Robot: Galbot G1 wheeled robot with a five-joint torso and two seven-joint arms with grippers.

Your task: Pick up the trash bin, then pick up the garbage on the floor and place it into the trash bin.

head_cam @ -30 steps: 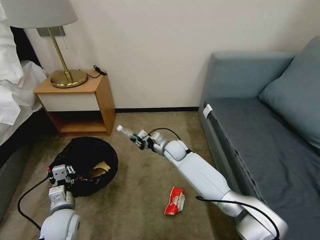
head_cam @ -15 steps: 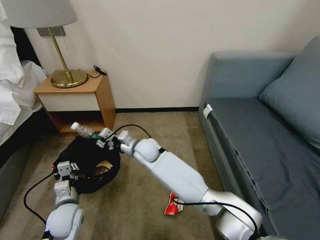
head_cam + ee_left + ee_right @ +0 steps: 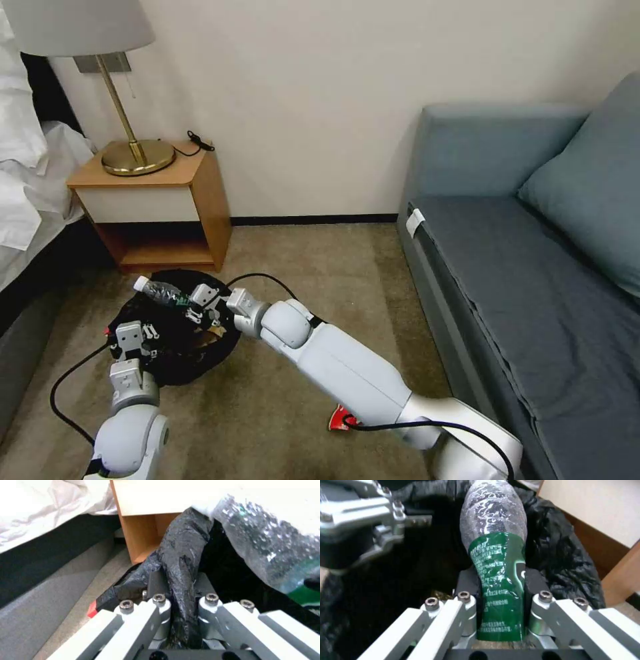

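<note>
The bin is being held at its left rim by the left gripper, whose fingers are being pressed together on a fold of the black bag, in front of the nightstand. The bottle is being held over the bin's mouth by the right gripper, clamped on the green label. A red wrapper is lying on the floor, partly hidden behind the right arm.

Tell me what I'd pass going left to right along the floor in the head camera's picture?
Bed → left gripper pinching the trash bin rim → bottle in the right gripper over the bin → red wrapper → sofa.
</note>
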